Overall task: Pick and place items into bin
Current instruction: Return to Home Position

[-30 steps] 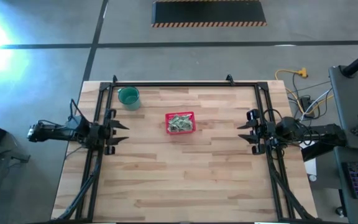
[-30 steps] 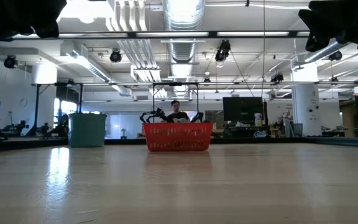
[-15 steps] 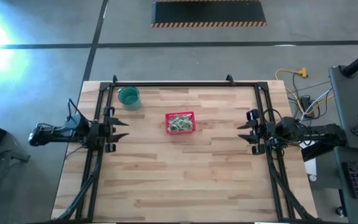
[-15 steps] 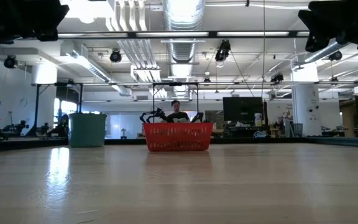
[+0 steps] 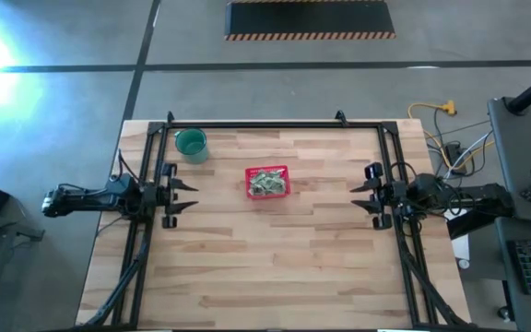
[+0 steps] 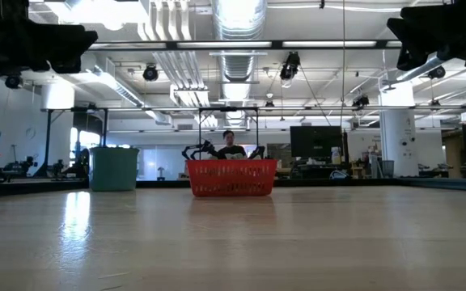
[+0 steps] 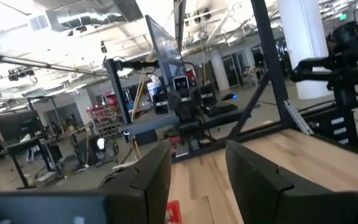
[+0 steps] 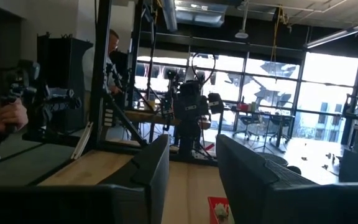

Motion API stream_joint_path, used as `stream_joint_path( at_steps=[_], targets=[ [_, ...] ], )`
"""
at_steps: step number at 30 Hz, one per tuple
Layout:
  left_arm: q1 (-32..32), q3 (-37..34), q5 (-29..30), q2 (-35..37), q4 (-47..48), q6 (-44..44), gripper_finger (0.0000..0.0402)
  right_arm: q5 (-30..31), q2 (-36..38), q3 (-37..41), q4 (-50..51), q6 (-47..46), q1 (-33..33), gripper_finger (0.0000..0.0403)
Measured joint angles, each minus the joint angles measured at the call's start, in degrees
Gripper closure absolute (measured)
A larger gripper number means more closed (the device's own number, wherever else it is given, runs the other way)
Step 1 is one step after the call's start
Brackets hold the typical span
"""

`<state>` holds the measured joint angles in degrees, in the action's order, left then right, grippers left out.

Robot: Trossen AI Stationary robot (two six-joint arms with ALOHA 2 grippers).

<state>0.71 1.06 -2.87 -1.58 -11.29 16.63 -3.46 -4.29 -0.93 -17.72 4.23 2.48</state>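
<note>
The red basket (image 5: 267, 182) stands by its base near the table's middle, with several pale green-and-white packets (image 5: 267, 185) lying inside it. The low view shows the basket (image 6: 231, 178) from the side; the right wrist view shows the basket (image 8: 219, 210) with a packet (image 8: 220, 213) in it. My left gripper (image 5: 184, 196) hovers open at the table's left side, pointing toward the basket. My right gripper (image 5: 358, 195) hovers open at the right side, facing the left one. In the wrist views the gaps of the left gripper (image 7: 197, 180) and the right gripper (image 8: 191, 180) hold nothing.
A round teal cup (image 5: 191, 145) stands near the far-left corner, left of the basket. A black metal frame (image 5: 275, 124) runs along the far, left and right edges. A person (image 6: 230, 144) sits behind the table, and a hand (image 8: 5, 115) shows in the room.
My left gripper has shifted a little toward the table's right, nearer the basket, and its arm reaches farther into the low view's upper left. The right arm, the basket and the packets have kept still.
</note>
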Motion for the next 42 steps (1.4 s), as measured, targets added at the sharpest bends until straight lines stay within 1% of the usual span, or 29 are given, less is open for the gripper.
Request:
stream_joint_path(
  at_steps=[12, 22, 34, 39, 42],
  targets=[
    [0.0, -0.6, 0.0, -0.1, 1.9, -1.8, 0.0265, 0.0, 0.0, 0.0, 0.0, -0.6, 0.0, 0.028],
    [0.0, -0.6, 0.0, 0.0, 9.9, -1.3, 0.0265, 0.0, 0.0, 0.1, 0.3, -0.9, 0.0, 0.028],
    [0.0, -0.7, 0.2, -3.7, 10.0, -1.2, 0.0265, 0.0, 0.0, 0.1, 1.1, -0.8, 0.0, 0.028],
    [0.0, -0.7, 0.2, -3.7, 9.7, -1.3, 0.0265, 0.2, 0.0, 0.3, 1.4, -0.2, 0.0, 0.028],
    [0.0, -0.7, 0.2, -2.9, 9.4, -1.3, 0.0265, 2.8, 0.1, 0.4, 2.7, -0.6, 0.0, 0.028]
  ],
)
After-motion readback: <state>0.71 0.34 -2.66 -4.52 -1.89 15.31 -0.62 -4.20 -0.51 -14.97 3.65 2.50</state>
